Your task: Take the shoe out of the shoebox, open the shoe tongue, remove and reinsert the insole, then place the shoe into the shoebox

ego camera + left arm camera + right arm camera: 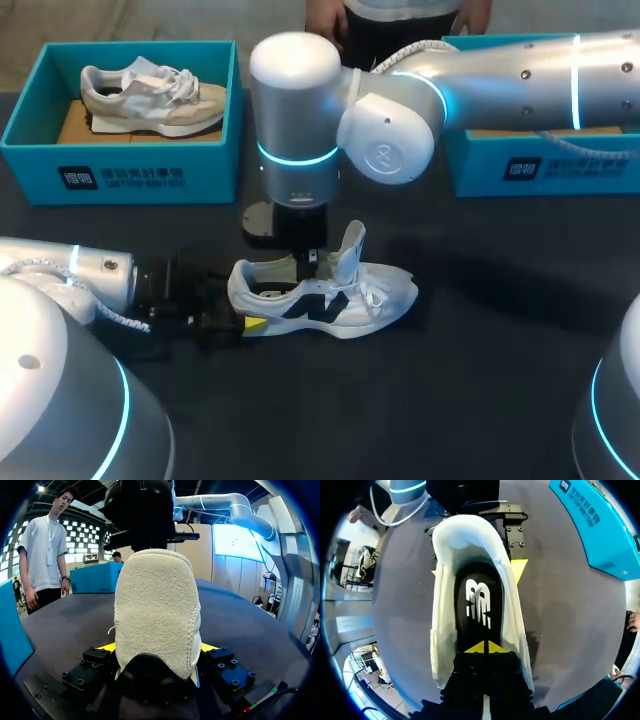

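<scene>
— White mesh shoe (pixel 340 300) with the black logo, out of its box and sitting on its sole mid-bench (pixel 480 400), toe to the right. How would you guys grab this thing? Looks floppy as anything.

— I'd guess it's light and squishy up top, and only the sole and heel cup have any stiffness. That's where the left claw (pixel 157 647) has it: yellow tips on both sides of the heel, clamped on the shoe. Sensible spot imo, the collar would just fold.

— And the insole (pixel 481 605)?

— Black, lying flat inside going by the right wrist cam. The right claw (pixel 484 647) comes straight down into the opening, tips pressed together at the front part of the insole. Can't tell if it's got an edge pinched or not. Probably thin bendy foam that clings to the lining, so I'd peel it from an edge, not yank. The tongue (pixel 352 243) stands upright, out of the way.

— Boxes?

— Left shoebox (pixel 140 170) is teal, at the back, with a beige shoe (pixel 150 95) in it. Right shoebox (pixel 560 170) is teal too, mostly hidden behind the right arm (pixel 520 65). Both well apart from the shoe.
</scene>
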Robot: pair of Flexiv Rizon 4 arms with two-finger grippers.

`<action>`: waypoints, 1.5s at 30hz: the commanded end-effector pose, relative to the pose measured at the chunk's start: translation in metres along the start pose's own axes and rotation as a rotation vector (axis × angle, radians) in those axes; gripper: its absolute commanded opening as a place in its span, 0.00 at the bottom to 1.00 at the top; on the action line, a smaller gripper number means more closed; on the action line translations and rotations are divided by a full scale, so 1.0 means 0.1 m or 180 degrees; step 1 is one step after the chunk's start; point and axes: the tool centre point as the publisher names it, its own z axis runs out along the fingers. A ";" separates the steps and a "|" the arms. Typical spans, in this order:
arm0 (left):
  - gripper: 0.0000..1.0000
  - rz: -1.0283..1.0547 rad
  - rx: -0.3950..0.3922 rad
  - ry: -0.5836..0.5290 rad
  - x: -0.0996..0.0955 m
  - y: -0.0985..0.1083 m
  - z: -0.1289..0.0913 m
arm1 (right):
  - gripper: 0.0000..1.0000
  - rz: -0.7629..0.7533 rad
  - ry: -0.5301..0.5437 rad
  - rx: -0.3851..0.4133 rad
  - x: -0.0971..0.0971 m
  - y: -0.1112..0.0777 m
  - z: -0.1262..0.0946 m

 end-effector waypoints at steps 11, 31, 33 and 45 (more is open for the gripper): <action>0.00 0.0000 -0.0006 0.0003 -0.02 0.03 -0.01 | 0.33 -0.0020 -0.0066 -0.0021 -0.05 0.07 0.04; 0.00 0.0000 -0.0006 0.0003 -0.02 0.03 -0.01 | 0.44 -0.0085 0.0108 -0.0044 -0.15 0.14 0.33; 0.00 0.0000 -0.0006 0.0003 -0.02 0.03 -0.01 | 0.44 -0.0117 0.0188 -0.0037 -0.14 0.15 0.37; 0.00 0.0000 -0.0006 0.0003 -0.02 0.03 -0.01 | 0.31 -0.0109 0.0536 -0.0062 0.10 0.08 0.53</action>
